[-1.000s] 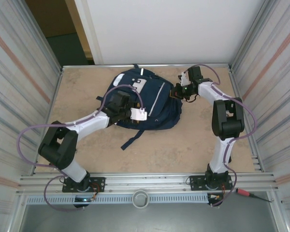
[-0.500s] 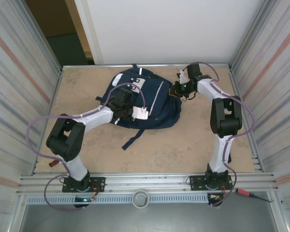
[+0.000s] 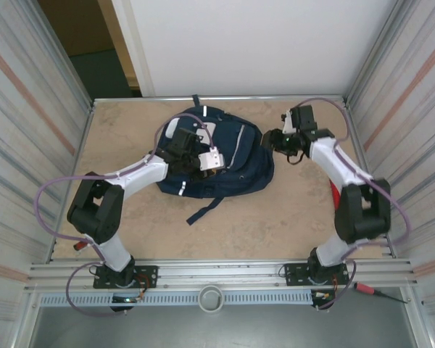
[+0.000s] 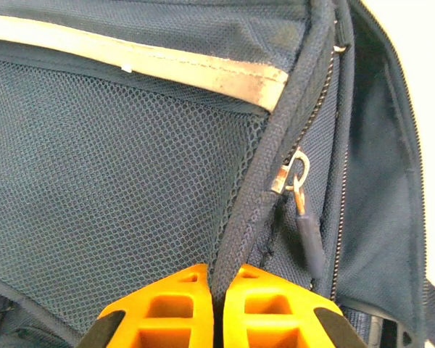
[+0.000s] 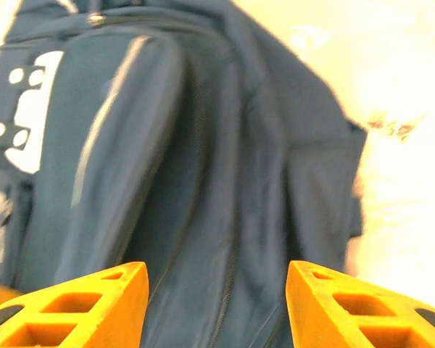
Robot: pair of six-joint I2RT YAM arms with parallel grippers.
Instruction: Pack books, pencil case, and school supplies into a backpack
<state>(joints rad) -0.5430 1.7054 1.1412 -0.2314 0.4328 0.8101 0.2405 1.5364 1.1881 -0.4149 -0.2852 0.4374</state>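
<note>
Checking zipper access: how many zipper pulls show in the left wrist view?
1: zipper pull hanging beside the backpack seam that the left fingers pinch; others may be hidden in folds.

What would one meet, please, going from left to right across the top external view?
Black elbow of the left arm → large navy-blue fabric backpack → right arm's end effector → red-handled screwdriver.

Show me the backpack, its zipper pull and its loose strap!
backpack (image 3: 250,163), top view, front panel.
zipper pull (image 4: 309,235), left wrist view, dark tab.
loose strap (image 3: 203,210), top view, middle of strap.
</note>
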